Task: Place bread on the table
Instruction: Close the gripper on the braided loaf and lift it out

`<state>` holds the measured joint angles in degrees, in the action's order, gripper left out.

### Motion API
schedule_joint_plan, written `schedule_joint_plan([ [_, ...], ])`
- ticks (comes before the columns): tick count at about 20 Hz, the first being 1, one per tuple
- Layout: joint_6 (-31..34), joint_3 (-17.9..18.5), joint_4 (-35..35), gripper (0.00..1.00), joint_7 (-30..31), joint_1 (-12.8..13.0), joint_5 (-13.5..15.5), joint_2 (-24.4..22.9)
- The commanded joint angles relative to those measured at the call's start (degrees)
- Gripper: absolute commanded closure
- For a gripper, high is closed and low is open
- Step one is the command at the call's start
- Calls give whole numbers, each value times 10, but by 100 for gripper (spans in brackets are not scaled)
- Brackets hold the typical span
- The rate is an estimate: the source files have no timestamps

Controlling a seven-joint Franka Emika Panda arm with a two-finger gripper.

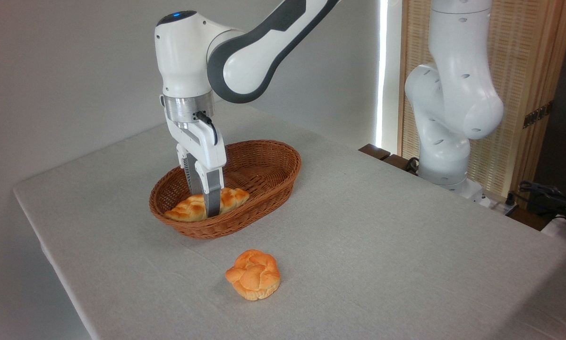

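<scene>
Brown wicker basket [264, 156], oval, sits on the light-grey cloth of the table [382, 245], left of centre. Inside it we see the bread [188, 208]: a long braided loaf, golden-yellow with orange-brown patches, lying along the near side of the basket, its left tip close to the near rim.

Our gripper [206, 208] is down in the basket, pointing straight down, fingers [212, 200] straddling the loaf around its middle. The near finger crosses in front of the loaf and hides a strip of it; the far finger stands behind, its tip hidden. The jaws are around the bread, one finger on each side, but whether they have closed onto it we cannot tell, as any contact on the far side is hidden from us. Whether the loaf rests on the basket floor or is just clear of it, we cannot tell.

On the cloth in front of the basket, well apart from it, lies a small round orange knotted bun [253, 275], touching nothing else.

The white arm comes in from the upper right, its wrist directly above the basket. The arm's base column [448, 118] stands at the right edge of the table, ahead of a wooden slatted screen [538, 71]. Some dark cables [543, 193] at far right.
</scene>
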<state>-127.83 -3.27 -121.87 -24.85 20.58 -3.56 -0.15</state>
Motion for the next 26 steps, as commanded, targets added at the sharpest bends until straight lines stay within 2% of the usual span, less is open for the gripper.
schedule_joint_plan([
  [1, -2, 8, 2, 66, 0, -2, 33, -7],
  [5, 18, 9, 13, 66, 2, -2, 36, -10],
  [7, 106, 10, 58, 66, 4, -2, 43, -10],
  [9, 184, 13, 105, 64, 2, -6, 71, -8],
  [12, 264, 59, 153, 62, -22, -8, 101, -9],
  [14, 312, 84, 172, 62, -61, -8, 99, -13],
  [16, 352, 106, 164, 62, -111, -8, 86, -41],
  [20, 375, 168, 126, 62, -189, -8, 16, -93],
  [22, 356, 193, 116, 62, -209, -8, -18, -92],
  [23, 328, 203, 97, 62, -211, -8, -23, -91],
  [25, 305, 208, 54, 62, -212, -8, -36, -92],
  [26, 298, 208, 33, 62, -212, -8, -56, -92],
])
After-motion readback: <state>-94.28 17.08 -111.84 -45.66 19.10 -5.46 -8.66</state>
